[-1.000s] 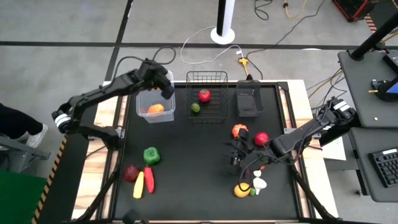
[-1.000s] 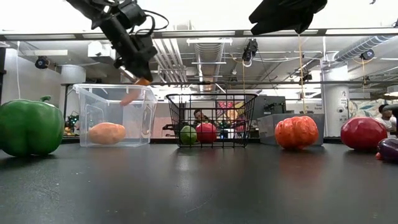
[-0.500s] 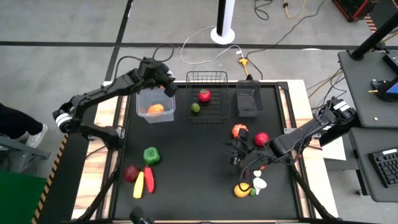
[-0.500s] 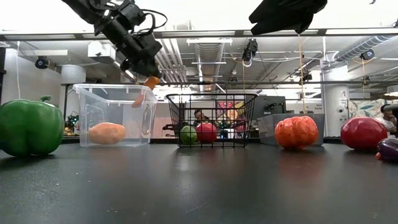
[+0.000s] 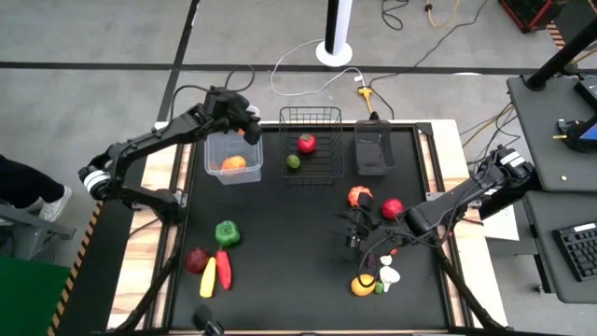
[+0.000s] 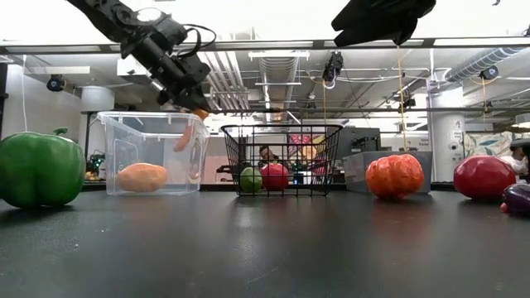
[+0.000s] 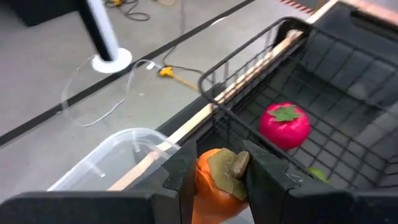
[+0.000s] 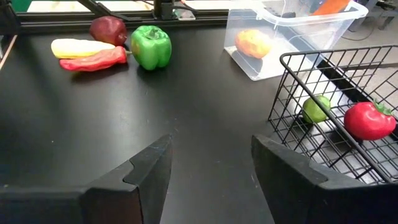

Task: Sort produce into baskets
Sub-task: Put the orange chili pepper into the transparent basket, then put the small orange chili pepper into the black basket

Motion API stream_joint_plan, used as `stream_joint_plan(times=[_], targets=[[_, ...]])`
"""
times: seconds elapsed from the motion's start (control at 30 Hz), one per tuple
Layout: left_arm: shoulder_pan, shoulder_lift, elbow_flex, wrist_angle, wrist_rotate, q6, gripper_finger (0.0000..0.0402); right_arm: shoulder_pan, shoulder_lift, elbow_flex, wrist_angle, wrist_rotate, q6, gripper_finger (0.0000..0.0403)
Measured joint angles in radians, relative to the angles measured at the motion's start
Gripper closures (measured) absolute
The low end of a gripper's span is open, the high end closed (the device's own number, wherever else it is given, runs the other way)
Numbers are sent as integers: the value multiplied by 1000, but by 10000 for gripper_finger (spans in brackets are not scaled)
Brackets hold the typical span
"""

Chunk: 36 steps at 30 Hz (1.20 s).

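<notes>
Three baskets line the bench's far edge: clear tub (image 5: 233, 157) with one orange fruit (image 5: 233, 162); wire basket (image 5: 311, 147) with two pieces; dark bin (image 5: 372, 149); left gripper (image 7: 216, 177) clenches a carrot (image 7: 214, 183) over the tub's far corner; right gripper (image 8: 211, 162) hangs released mid-bench.

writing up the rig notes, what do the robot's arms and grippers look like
Both arms are dark, near black, built of slim jointed segments. The left arm has a pale ring at its base joint and black cables looping near its wrist. The left gripper and right gripper each have two flat, matte black fingers with angular stepped edges.
</notes>
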Motion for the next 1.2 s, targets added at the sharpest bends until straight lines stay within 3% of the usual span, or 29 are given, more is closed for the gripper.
stream_joint_plan(times=[0.33, 0.7, 1.2], targets=[[7, -1, -54, 76, 36, 5, 308, 0, 0, 0, 0, 0, 19, 193], [7, -1, -55, 92, 21, 5, 256, 0, 0, 0, 7, 0, 19, 193], [3, -46, -55, 39, 18, 1, 231, 0, 0, 0, 7, 0, 19, 193]])
